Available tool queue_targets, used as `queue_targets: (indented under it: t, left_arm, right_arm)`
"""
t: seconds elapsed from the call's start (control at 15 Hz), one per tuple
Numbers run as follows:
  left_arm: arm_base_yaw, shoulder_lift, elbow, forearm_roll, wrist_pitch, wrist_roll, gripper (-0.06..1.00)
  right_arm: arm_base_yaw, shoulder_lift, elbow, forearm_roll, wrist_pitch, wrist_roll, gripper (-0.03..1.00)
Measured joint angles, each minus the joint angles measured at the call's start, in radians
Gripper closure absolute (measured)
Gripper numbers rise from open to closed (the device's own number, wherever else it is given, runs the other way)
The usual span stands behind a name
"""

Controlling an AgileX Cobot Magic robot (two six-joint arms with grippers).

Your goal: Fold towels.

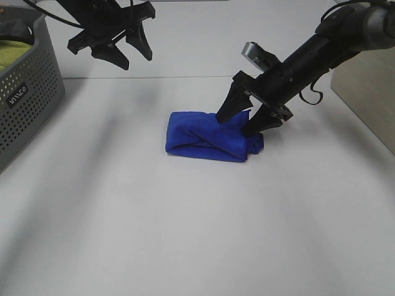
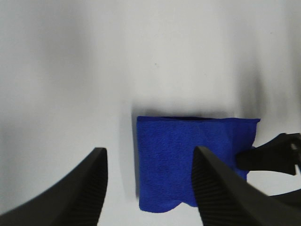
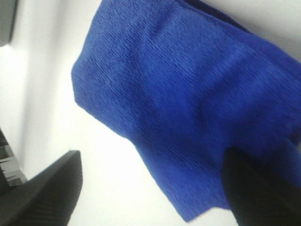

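Blue towel (image 1: pixel 210 137) on table (image 1: pixel 185 234) centre, already folded into small bundle, long axis left-right. Right gripper (image 1: pixel 242 118) jaws spread wide, tips over towel's right end, one fingertip appearing to touch cloth; holds nothing. Left gripper (image 1: pixel 126 52) raised far-left, jaws part open, empty, well apart from towel. Right arm clearly nearer. Basket (image 1: pixel 24 92) at far left.

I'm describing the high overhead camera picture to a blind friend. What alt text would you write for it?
A folded blue towel lies on a white table, with the right gripper open at its right end. The left gripper hangs open above the table's far side, beside a grey basket.
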Motion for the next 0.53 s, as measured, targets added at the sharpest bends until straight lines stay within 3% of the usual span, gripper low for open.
queue_targets:
  t: [0.27, 0.53]
  left_arm:
    - [0.0, -0.011, 0.0, 0.056, 0.059, 0.0, 0.42]
    - [0.0, -0.107, 0.0, 0.171, 0.111, 0.0, 0.42]
  right_arm:
    - [-0.001, -0.101, 0.0, -0.19, 0.002, 0.125, 0.18]
    - [-0.001, -0.216, 0.0, -0.272, 0.065, 0.203, 0.18]
